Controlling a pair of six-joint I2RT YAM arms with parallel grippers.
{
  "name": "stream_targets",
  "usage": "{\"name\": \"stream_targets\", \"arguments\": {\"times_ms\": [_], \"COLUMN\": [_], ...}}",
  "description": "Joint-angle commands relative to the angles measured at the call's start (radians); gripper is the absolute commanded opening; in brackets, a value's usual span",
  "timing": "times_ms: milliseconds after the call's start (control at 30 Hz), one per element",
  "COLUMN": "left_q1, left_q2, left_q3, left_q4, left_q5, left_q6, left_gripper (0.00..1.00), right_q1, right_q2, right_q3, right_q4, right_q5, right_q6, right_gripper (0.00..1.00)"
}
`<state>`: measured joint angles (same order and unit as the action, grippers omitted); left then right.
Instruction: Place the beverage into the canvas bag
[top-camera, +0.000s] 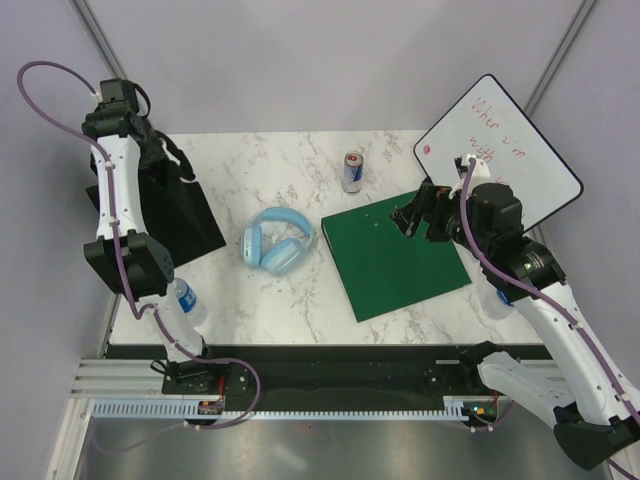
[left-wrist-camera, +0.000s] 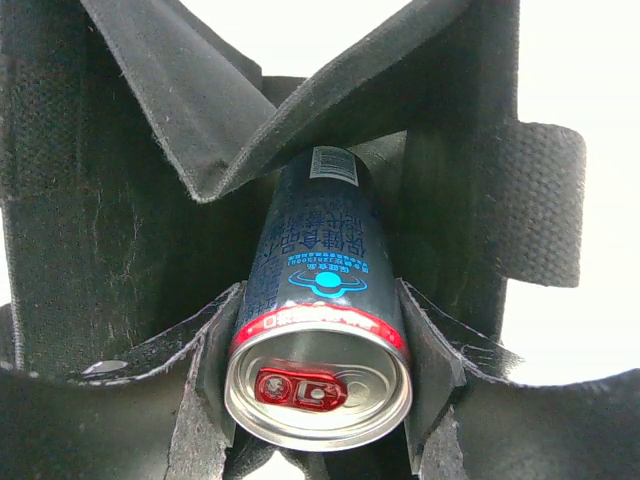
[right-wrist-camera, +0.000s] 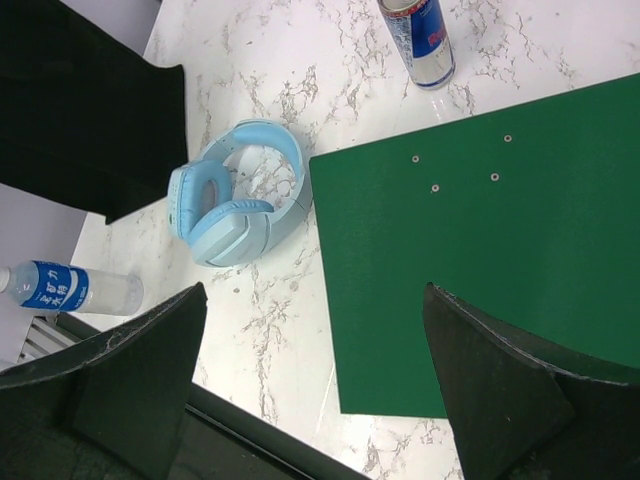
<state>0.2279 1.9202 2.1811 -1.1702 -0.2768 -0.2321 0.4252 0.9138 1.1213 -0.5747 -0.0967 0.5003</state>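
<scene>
Beverage can (left-wrist-camera: 318, 230), dark blue with red rim, clamped in left pincer (left-wrist-camera: 318, 310) at frame centre, black canvas bag (left-wrist-camera: 90, 200) cloth folded close around it. Right pincer (right-wrist-camera: 312, 300) spread wide, holding nothing, over green board (right-wrist-camera: 500, 250) on marble tabletop (right-wrist-camera: 260, 60)

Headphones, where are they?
In the top view, the blue headphones lie mid-table, between the canvas bag on the left and the green board.

black canvas bag (top-camera: 185, 215), navy beverage can (left-wrist-camera: 320, 260), green board (top-camera: 395, 270)
</scene>
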Motion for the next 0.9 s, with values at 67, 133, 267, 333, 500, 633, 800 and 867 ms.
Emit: {"name": "stream_targets", "arguments": {"times_ms": [67, 133, 267, 333, 500, 633, 800, 867], "left_q1": [0.028, 0.037, 0.044, 0.044, 0.044, 0.044, 0.065, 0.064], "left_q2": [0.011, 0.016, 0.01, -0.003, -0.024, -0.023, 0.016, 0.025], "left_q3": [0.008, 0.005, -0.018, -0.029, -0.024, -0.052, -0.095, -0.103], "left_q4": [0.123, 0.119, 0.119, 0.119, 0.116, 0.124, 0.136, 0.138], "left_q5": [0.001, 0.042, 0.064, 0.048, -0.019, -0.059, 0.028, 0.039], "left_q6": [-0.059, -0.078, -0.085, -0.079, -0.046, -0.038, -0.07, -0.072], "left_gripper": [0.02, 0.02, 0.02, 0.02, 0.02, 0.02, 0.02, 0.02], "right_q1": [-0.002, -0.002, -0.002, -0.002, 0.0, -0.002, 0.0, -0.002], "right_q2": [-0.012, -0.016, -0.02, -0.02, -0.023, -0.023, -0.029, -0.033], "right_q3": [-0.009, -0.015, -0.021, -0.02, -0.017, -0.017, -0.02, -0.021], "right_q4": [0.039, 0.039, 0.039, 0.039, 0.041, 0.041, 0.045, 0.044], "right_q5": [0.008, 0.008, 0.011, 0.009, 0.009, 0.0, -0.005, -0.002], "right_q6": [-0.013, -0.011, -0.008, -0.009, -0.008, -0.002, 0.004, 0.003], "right_gripper": [0.96, 0.96, 0.96, 0.97, 0.96, 0.96, 0.96, 0.96]}}
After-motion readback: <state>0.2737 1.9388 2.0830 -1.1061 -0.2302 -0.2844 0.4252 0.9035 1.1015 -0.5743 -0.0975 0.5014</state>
